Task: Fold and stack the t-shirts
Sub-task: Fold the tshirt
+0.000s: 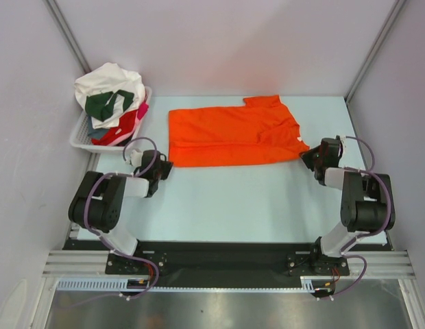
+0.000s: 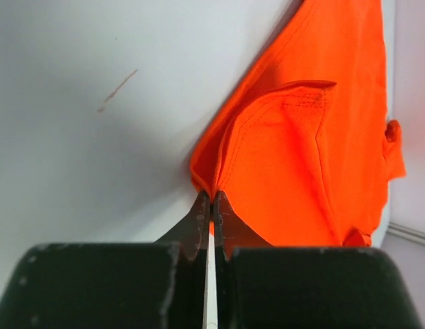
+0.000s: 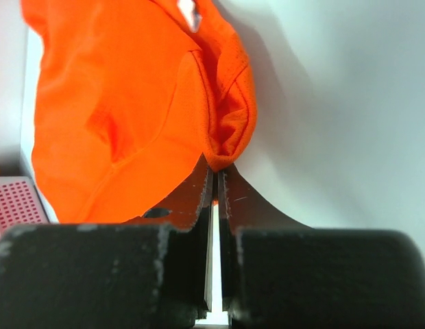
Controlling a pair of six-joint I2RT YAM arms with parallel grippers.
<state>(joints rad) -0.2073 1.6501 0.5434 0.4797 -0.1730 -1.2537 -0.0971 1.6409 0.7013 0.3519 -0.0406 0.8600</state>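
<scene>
The bright orange t-shirt [image 1: 229, 131] lies folded lengthwise across the far middle of the table. My left gripper [image 1: 164, 168] is shut on its near left corner; in the left wrist view the fabric [image 2: 301, 151] bunches at the tips of that gripper [image 2: 211, 197]. My right gripper [image 1: 308, 156] is shut on the near right corner; in the right wrist view the cloth [image 3: 123, 110] is pinched at the tips of that gripper [image 3: 216, 170]. Other t-shirts, white [image 1: 106, 79], dark green [image 1: 103, 105] and red [image 1: 118, 130], are heaped in the basket.
A white slatted basket [image 1: 82, 137] stands at the far left corner, against the left wall. Walls enclose the table on the left, back and right. A corner of a pink perforated thing [image 3: 14, 202] shows at the left edge of the right wrist view.
</scene>
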